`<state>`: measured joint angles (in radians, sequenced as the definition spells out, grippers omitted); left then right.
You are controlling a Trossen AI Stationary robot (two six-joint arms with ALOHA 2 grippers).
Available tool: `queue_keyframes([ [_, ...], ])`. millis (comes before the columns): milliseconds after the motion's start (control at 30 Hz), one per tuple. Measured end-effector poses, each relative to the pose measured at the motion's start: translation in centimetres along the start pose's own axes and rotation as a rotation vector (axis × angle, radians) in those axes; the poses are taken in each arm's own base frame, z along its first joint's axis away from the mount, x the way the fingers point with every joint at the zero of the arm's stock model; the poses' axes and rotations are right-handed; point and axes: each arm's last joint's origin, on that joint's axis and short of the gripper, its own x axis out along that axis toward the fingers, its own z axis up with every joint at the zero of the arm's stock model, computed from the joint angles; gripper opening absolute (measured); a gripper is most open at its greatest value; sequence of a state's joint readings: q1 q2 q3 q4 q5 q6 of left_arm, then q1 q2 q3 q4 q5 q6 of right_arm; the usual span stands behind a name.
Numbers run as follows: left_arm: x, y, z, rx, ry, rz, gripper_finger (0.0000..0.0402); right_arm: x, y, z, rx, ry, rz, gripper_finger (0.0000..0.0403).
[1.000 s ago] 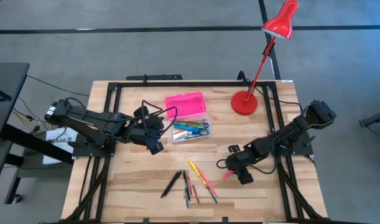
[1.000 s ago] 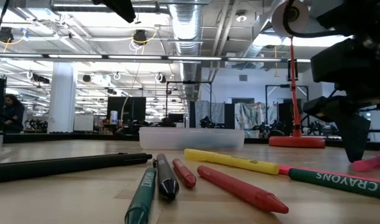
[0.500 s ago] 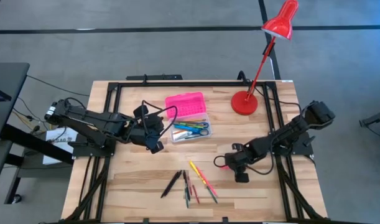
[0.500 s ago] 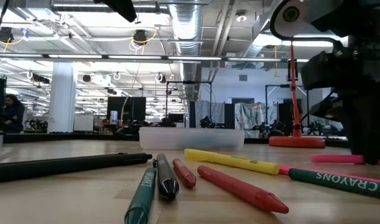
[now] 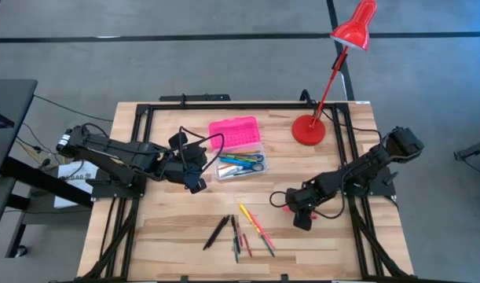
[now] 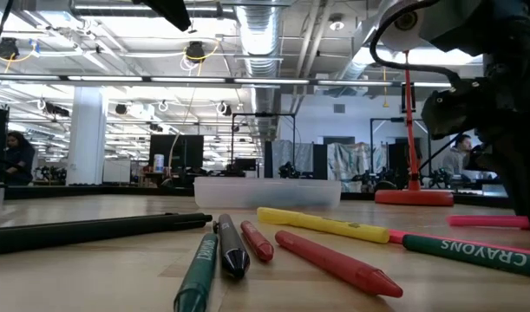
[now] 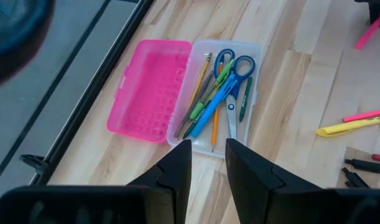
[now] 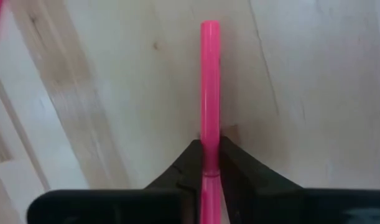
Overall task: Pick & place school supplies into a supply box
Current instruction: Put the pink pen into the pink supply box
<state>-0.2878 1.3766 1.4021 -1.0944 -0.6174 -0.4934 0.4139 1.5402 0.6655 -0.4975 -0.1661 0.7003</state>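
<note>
The supply box stands open at the table's middle, its pink lid (image 5: pixel 234 131) folded back and its clear base (image 5: pixel 241 165) holding blue scissors (image 7: pixel 232 65) and several pens. Loose school supplies (image 5: pixel 241 229) lie near the front edge: a black pen (image 6: pixel 91 230), crayons and a yellow marker (image 6: pixel 325 224). My right gripper (image 5: pixel 293 209) is shut on a pink marker (image 8: pixel 209 81) right of them. My left gripper (image 7: pixel 208 167) hovers open just left of the box, nothing between its fingers. My right gripper pinches the pink marker's barrel (image 8: pixel 209 148) between its two fingers, one on each long side. The fingers point steeply down from above and lie across the marker. The marker lies level at the tabletop (image 6: pixel 483 221); whether it rests on the wood I cannot tell.
A red desk lamp stands with its base (image 5: pixel 308 130) at the far right of the table, its head (image 5: pixel 354 30) reaching beyond the far edge. Black frame rails (image 5: pixel 137 157) run along the table's sides. Bare wood lies between the box and the loose supplies.
My right gripper has rolled about its wrist while staying over the same spot. The pink marker, which slanted beside a finger, now lies level between the fingers, swung about on the table. My left arm has kept still.
</note>
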Motion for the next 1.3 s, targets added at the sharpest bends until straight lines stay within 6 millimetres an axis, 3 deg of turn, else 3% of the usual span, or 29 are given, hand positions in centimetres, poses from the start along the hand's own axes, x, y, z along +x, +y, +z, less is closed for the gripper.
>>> queue_keyframes([
  [267, 0.0, 0.0, 0.0, 0.0, 0.0, 0.0, 0.0093, -0.3, 0.2, 0.4, 0.011, -0.011, -0.02, 0.0015],
  [733, -0.5, -0.2, -1.0, 0.027, 0.044, 0.032, 0.0093, -2.2, 0.1, 3.2, -0.016, -0.118, -0.05, 0.0009],
  [1033, -1.6, -0.6, -2.4, 0.034, 0.047, 0.123, 0.0093, -5.8, -0.5, 6.7, -0.086, -0.196, -0.079, 0.0009],
  [1300, -2.4, -1.1, -3.0, 0.012, 0.02, 0.136, 0.0093, -10.4, -3.3, 11.1, -0.114, -0.351, -0.136, 0.0009],
])
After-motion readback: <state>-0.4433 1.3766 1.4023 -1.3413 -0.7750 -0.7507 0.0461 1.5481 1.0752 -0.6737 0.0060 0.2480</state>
